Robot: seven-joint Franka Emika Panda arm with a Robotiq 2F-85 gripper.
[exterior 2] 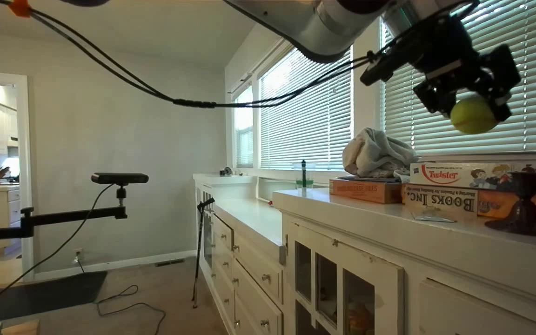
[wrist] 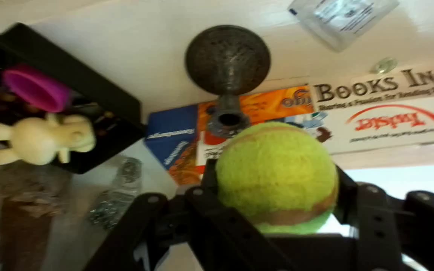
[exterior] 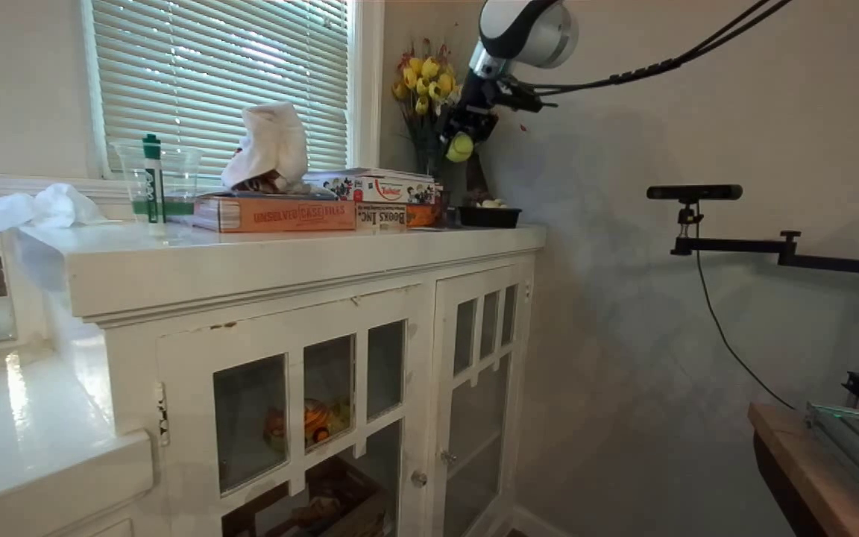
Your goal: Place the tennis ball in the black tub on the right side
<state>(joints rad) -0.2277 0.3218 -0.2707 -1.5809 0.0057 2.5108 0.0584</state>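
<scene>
The fuzzy yellow-green tennis ball (wrist: 277,173) is held between the two black fingers of my gripper (exterior: 467,133). In both exterior views, the ball (exterior: 460,148) (exterior 2: 473,115) hangs in the air above the white cabinet top. The black tub (exterior: 489,217) stands at the end of the cabinet top near the wall, below the ball and a little to its right in that exterior view. In the wrist view the tub (wrist: 85,81) is at the left, apart from the ball, with a magenta cup and a pale figurine in it. The tub is out of view in an exterior view.
A dark candle holder (wrist: 229,67) stands in front of stacked game boxes (exterior: 392,190). A vase of yellow flowers (exterior: 427,78) stands behind the gripper. A clear glass vessel (wrist: 117,192) is beside the tub. A cloth bundle (exterior: 269,145) lies on the boxes.
</scene>
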